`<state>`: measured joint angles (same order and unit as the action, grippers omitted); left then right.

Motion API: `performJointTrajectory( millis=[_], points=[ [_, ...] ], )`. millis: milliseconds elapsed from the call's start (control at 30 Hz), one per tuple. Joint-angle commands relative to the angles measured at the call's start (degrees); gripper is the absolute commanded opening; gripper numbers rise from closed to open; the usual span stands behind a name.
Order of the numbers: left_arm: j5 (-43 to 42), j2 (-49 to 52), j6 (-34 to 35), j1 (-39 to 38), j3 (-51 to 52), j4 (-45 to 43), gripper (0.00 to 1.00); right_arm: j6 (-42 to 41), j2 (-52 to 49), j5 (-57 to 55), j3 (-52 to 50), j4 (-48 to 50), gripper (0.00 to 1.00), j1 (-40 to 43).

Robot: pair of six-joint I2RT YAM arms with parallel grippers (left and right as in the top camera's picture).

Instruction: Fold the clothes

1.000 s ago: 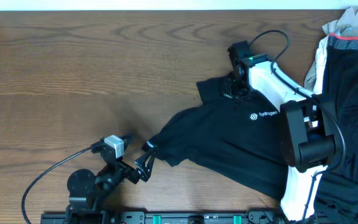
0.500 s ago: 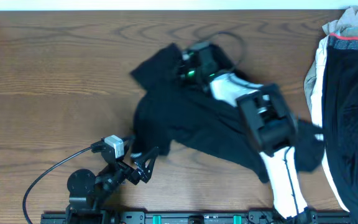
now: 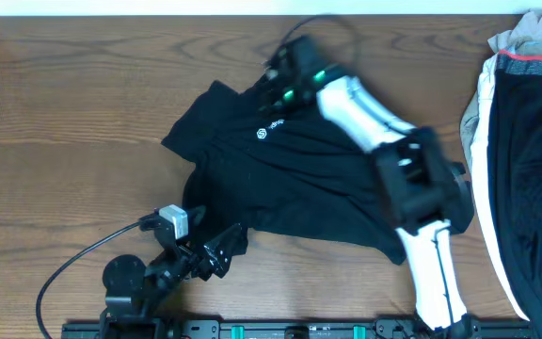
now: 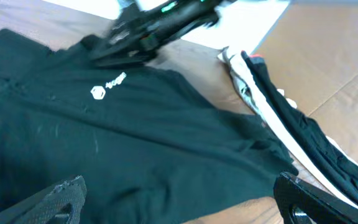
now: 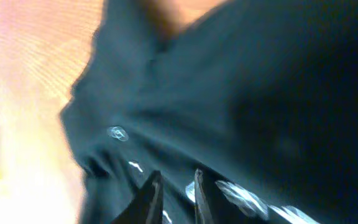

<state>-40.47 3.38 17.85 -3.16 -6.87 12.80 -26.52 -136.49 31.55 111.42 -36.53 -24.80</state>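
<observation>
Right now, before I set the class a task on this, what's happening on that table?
Two robot arms are working on a black T-shirt spread loosely, logo up, on the table. The right gripper is at its far edge, too blurred to tell whether it grips the cloth. The left gripper sits open by the near hem, holding nothing. No fold is made yet. Other clothes are piled at the table's right edge.

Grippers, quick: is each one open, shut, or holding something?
Left gripper: open, holding nothing, by the soft black T-shirt.
Right gripper: cannot be told; blurred, fingers close together over the T-shirt.
</observation>
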Motion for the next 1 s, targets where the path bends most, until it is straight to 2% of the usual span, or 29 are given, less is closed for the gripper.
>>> performJointTrajectory(
  millis=[0, 100, 267, 400, 500, 633, 733, 833, 967],
  points=[
    [0.92, -0.09, 0.57, -0.17, -0.07, 1.95, 0.98, 10.05, 11.45, -14.64, 3.26, -6.38, 0.20, 4.63],
    [5.64, 0.15, 4.09, -0.17, -0.07, 3.32, 0.98, 10.97, 18.32, -19.63, 3.26, -12.35, 0.22, 7.56],
    [14.23, 5.05, 15.02, -0.17, -3.65, -0.48, 0.98, 10.95, 29.27, -20.83, 3.26, -19.58, 0.26, 11.69],
    [16.87, 16.09, 15.39, -0.17, -13.29, 1.16, 0.98, 10.95, 34.99, -20.87, 3.26, -24.24, 0.37, 13.05],
    [17.33, 28.61, 10.49, -0.17, -23.12, 9.73, 0.98, 10.93, 37.46, -21.07, 3.26, -28.22, 0.45, 13.16],
    [22.51, 49.18, 1.57, -0.17, -38.36, 28.61, 0.98, 10.93, 38.12, -21.07, 3.23, -34.21, 0.53, 13.16],
    [23.23, 63.32, -2.84, -0.17, -47.32, 40.04, 0.98, 10.93, 37.86, -21.77, 3.17, -38.10, 0.56, 13.18],
    [23.21, 75.21, -6.27, -0.17, -50.36, 43.50, 0.98, 10.93, 37.75, -25.03, 3.15, -40.63, 0.57, 13.16],
    [23.21, 87.86, -6.23, -0.17, -49.86, 44.41, 0.98, 10.93, 37.75, -27.54, 3.13, -42.86, 0.59, 13.18]
  ],
)
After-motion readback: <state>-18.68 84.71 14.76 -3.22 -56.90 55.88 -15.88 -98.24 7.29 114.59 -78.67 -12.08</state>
